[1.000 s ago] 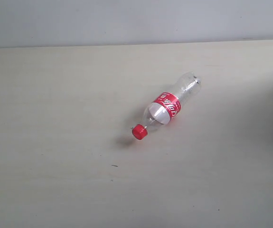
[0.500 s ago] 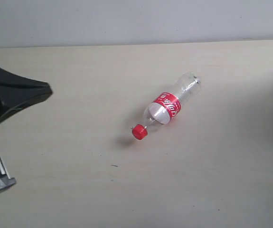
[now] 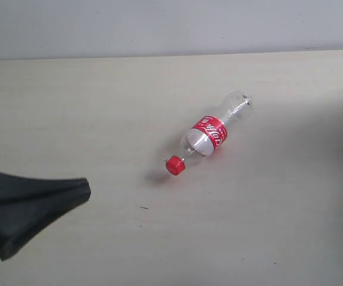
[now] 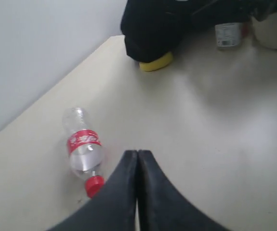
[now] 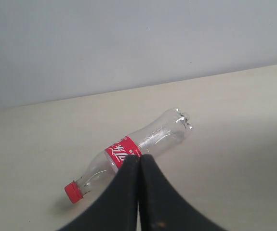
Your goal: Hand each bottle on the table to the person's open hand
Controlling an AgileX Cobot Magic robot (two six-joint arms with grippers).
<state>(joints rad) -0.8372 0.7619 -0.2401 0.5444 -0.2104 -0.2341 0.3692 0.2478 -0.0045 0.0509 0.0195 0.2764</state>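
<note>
One clear bottle (image 3: 210, 136) with a red label and red cap lies on its side mid-table (image 3: 70, 101), cap toward the front left. My left gripper (image 3: 87, 192) comes in from the lower left, shut and empty, well short of the cap. In the left wrist view its tips (image 4: 138, 153) sit beside the bottle (image 4: 83, 147). The right gripper (image 5: 140, 157) is shut and empty, its tips well away from the bottle; it is outside the exterior view. The person's open hand is out of view.
In the left wrist view, a bulky black shape (image 4: 152, 29) sits over a round yellow thing (image 4: 155, 63) at the table's far end. Beside it stand a small labelled bottle (image 4: 228, 34) and a pale container (image 4: 273, 29). A grey wall (image 3: 171, 24) backs the table.
My left gripper has come into the exterior view from the left edge and dropped from the upper left to the lower left, still shut. The bottle has not moved.
</note>
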